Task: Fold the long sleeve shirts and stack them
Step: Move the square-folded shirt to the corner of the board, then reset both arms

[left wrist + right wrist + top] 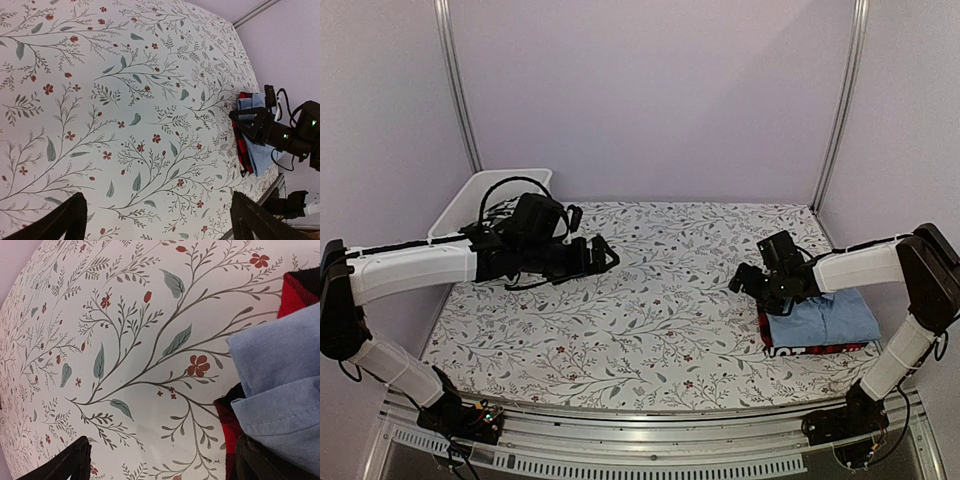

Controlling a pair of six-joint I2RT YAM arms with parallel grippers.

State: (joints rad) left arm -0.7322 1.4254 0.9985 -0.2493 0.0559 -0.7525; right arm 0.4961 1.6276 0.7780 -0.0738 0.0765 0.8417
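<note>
A: Room to move?
B: Plenty. The table [650, 330] lies bare from the left edge to the stack at the near right corner. A white bin [470, 200] sits at the far left corner, and pale walls close three sides.
A: Where are the shirts?
B: The light blue shirt [835, 318] is folded on top of the plaid shirt [767, 335]. Red-and-black edges show along its left and near sides.
A: Hands?
B: The left gripper [608, 256] hangs over mid-table with its fingers [65, 220] spread wide, holding nothing. The right gripper [748, 282] is just beside the stack's left edge, also spread and empty. Cannot tell whether it touches the cloth.
A: Surfaces?
B: The blue is a soft weave with a rounded fold and a stitched hem. The table cover is flat, printed with leafy sprigs and small red flowers.
</note>
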